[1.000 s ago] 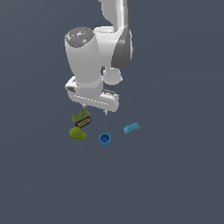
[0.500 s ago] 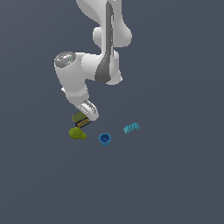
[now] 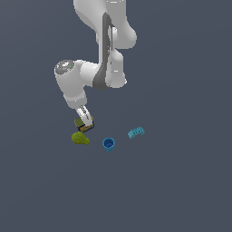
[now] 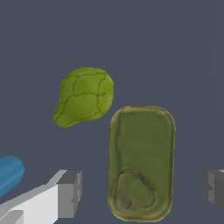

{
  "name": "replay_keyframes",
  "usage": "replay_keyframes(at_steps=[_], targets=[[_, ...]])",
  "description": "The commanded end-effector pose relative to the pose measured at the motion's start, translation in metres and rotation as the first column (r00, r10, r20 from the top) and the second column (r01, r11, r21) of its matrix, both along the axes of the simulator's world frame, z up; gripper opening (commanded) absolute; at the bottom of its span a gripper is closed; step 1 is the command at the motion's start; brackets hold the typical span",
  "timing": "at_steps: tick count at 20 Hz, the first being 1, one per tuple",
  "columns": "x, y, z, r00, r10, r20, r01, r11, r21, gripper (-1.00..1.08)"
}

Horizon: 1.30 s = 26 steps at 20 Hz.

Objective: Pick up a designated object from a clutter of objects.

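— Step in hand? Location of designated object (image 4: 141,162)?
— Approach. Just beside rounded lump (image 4: 84,96), between fingers (image 4: 69,194) of gripper (image 4: 142,190), spread wide, untouched.
— Next?
— Lower slightly, close, lift.

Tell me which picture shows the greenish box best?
The wrist view. The olive box fills much of it from above, its rounded top plain to see, between the open gripper's fingers. In the exterior view the box is tiny and partly hidden behind the gripper, beside the yellow-green lump.
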State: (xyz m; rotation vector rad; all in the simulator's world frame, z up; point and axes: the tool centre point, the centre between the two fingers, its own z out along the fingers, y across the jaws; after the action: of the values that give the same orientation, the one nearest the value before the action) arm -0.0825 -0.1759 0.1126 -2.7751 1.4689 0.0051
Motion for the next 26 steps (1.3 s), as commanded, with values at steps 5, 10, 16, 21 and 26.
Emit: replay_keyframes(at_steps=[5,10,16,21,26], targets=[[-0.003,-0.003,-0.003,1.000,-0.022,0.001,0.022,1.000,-0.002,1.00],[-0.004,-0.003,-0.014,1.000,-0.023,0.001,0.023,1.000,-0.003,1.00],[-0.005,-0.004,-0.041,1.000,-0.027,0.001,0.027,1.000,-0.004,1.00],[-0.005,-0.004,-0.053,1.000,-0.029,0.002,0.029,1.000,-0.003,1.00],[-0.005,-0.004,-0.054,1.000,-0.029,0.002,0.029,1.000,-0.003,-1.00]])
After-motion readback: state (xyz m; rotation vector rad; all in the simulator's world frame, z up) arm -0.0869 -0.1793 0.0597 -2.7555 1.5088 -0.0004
